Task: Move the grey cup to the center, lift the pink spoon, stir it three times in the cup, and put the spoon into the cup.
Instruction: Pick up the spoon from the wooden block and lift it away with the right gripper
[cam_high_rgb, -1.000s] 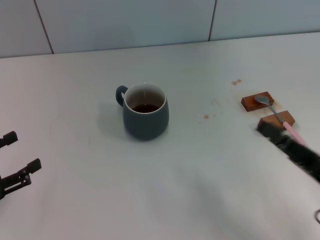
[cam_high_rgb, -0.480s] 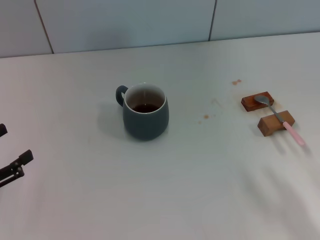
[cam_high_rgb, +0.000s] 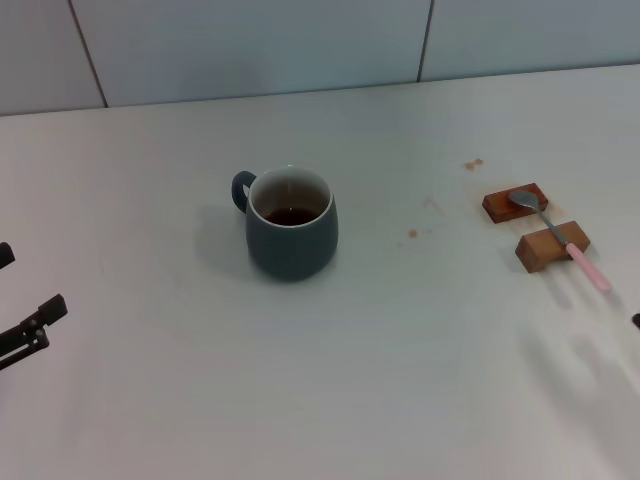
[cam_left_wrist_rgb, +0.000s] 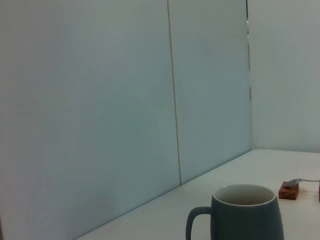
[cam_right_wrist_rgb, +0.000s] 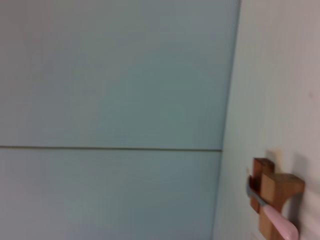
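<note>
The grey cup (cam_high_rgb: 291, 240) stands upright on the white tabletop (cam_high_rgb: 400, 340), a little left of the middle, handle to the far left, with dark liquid inside. It also shows in the left wrist view (cam_left_wrist_rgb: 245, 216). The pink spoon (cam_high_rgb: 560, 238) lies across two brown wooden blocks at the right, metal bowl on the far block, pink handle jutting toward me. It also shows in the right wrist view (cam_right_wrist_rgb: 277, 225). My left gripper (cam_high_rgb: 30, 282) is open and empty at the left edge, well away from the cup. Only a dark sliver of my right gripper (cam_high_rgb: 636, 320) shows at the right edge.
The far wooden block (cam_high_rgb: 512, 205) and the near wooden block (cam_high_rgb: 548, 246) carry the spoon; they also show in the right wrist view (cam_right_wrist_rgb: 272, 192). A few small brown stains (cam_high_rgb: 472, 164) mark the table. A tiled wall (cam_high_rgb: 300, 45) runs along the back.
My right arm has pulled back from beside the spoon's handle and out past the right edge. My left gripper has barely moved at the left edge. Cup and spoon have not moved.
</note>
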